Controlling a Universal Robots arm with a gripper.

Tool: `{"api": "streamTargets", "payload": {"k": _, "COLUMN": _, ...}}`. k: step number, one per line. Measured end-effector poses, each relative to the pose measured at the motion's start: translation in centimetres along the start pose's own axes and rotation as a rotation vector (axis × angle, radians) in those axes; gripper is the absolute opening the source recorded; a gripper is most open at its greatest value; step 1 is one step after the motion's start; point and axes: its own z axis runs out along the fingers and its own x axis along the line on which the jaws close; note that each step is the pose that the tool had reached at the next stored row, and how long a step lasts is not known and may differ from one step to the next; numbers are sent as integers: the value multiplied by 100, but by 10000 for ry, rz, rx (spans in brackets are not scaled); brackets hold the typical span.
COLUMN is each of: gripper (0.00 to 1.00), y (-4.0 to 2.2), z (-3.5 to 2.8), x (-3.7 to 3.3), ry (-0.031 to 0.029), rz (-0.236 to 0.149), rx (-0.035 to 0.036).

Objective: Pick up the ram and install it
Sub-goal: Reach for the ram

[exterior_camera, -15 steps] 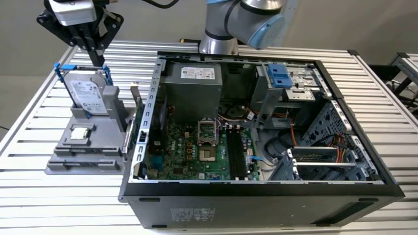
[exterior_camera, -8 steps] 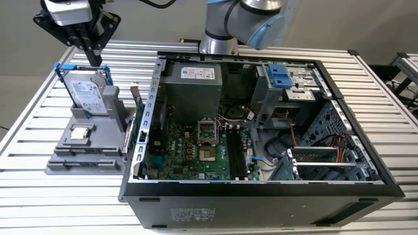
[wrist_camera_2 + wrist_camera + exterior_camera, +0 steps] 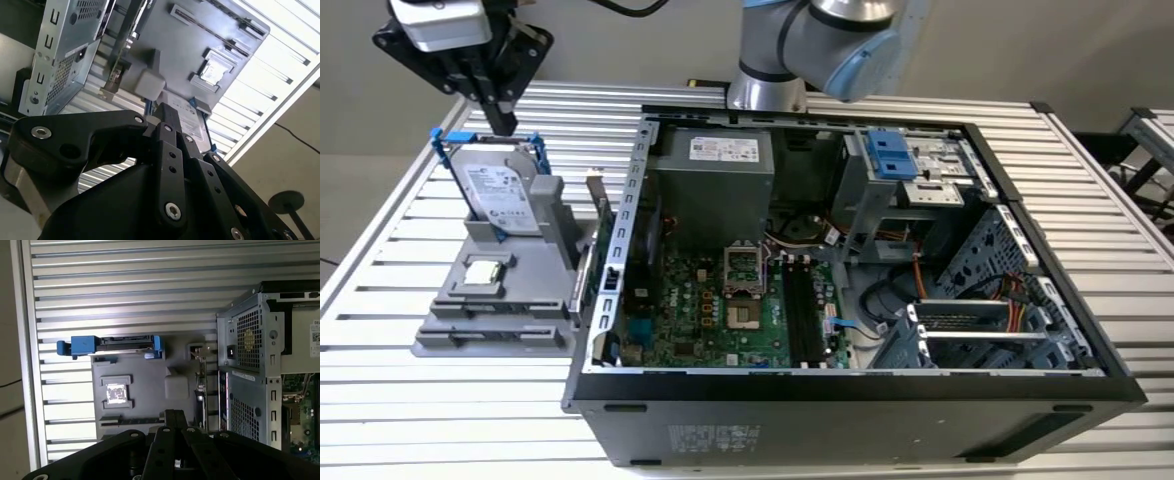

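One robot arm [image 3: 834,40] reached over a slatted metal table [image 3: 400,420], carrying one black gripper [image 3: 503,125]. In the exterior view the gripper hung above the upper edge of one silver hard drive [image 3: 498,190], not touching it. Its fingers looked drawn close together, with nothing between them; both wrist views showed the same narrow pinch [image 3: 170,112] [image 3: 173,414].

One gray holder [image 3: 494,320] sat on the table, just beside one open computer case [image 3: 854,400], on the exterior view's left of it. Four parts rested in the holder. The hard drive stood upright between two blue rails. One small square silver processor chip [image 3: 483,271] lay flat in a recess in front of the drive. One expansion card stood on edge along the holder's side nearest the case, between the drive and the case wall. One ram, a thin stick, sat in a long slot at the holder's front. It was apart from the gripper and had not been picked up.

In the first wrist view the expansion card appeared edge-on as a slim line next to the case's perforated panel, with the chip [image 3: 116,393] and the drive [image 3: 125,342] farther across the holder [image 3: 150,380]. In the second wrist view the expansion card stood beside the case, and the chip [image 3: 216,67] sat in the holder [image 3: 190,45].

Inside the case, one green motherboard [image 3: 707,310] lay flat, with long black slots [image 3: 803,315] running along it; their number could not be told.
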Motion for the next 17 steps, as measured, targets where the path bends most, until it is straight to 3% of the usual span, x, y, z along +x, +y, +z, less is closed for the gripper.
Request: {"api": "streamTargets", "payload": {"k": 17, "gripper": 0, "y": -20, "z": -4, "x": 286, "ry": 4, "rz": -72, "rx": -1}}
